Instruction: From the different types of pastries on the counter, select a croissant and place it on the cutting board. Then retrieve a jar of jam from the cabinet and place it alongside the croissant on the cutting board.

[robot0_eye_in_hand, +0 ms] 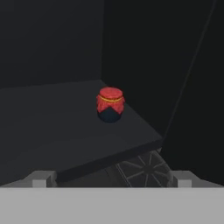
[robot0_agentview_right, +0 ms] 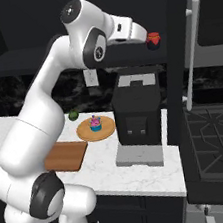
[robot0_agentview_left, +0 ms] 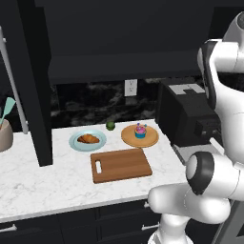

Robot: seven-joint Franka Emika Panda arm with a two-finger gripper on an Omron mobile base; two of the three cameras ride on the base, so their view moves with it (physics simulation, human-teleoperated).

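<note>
Jam: I see the jar of jam [robot0_eye_in_hand: 110, 104] upright on the dark shelf of the cabinet [robot0_eye_in_hand: 57, 127], near the shelf's far right corner; red cloth top, dark body. From the right base camera the jar [robot0_agentview_right: 153, 39] sits just beyond the end of my arm.
Gripper: my gripper [robot0_eye_in_hand: 112, 179] is spread wide, one tip at each lower corner of the hand camera, nothing between them. It is lined up toward the jar but apart from it, with bare shelf between.
Arm: from the right base camera I see it raised high and stretched rightward at cabinet height, above the coffee machine [robot0_agentview_right: 137, 110].
Croissant: the croissant [robot0_agentview_left: 88, 138] lies on a pale blue plate [robot0_agentview_left: 76, 143] on the counter [robot0_agentview_left: 43, 181], behind the board and a little to its left, not touching it.
Board: the cutting board [robot0_agentview_left: 121, 165] lies flat on the marble with its handle slot at the left end and its top bare.
Cupcake: the cupcake [robot0_agentview_left: 140, 130] stands on the round wooden plate [robot0_agentview_left: 131, 138], to the right of the blue plate.
Fruit: a small green fruit [robot0_agentview_left: 110, 126] rests on the counter between the two plates, toward the back wall.
Stove: I can make out a black range [robot0_agentview_right: 213, 138] to the right of the coffee machine.
</note>
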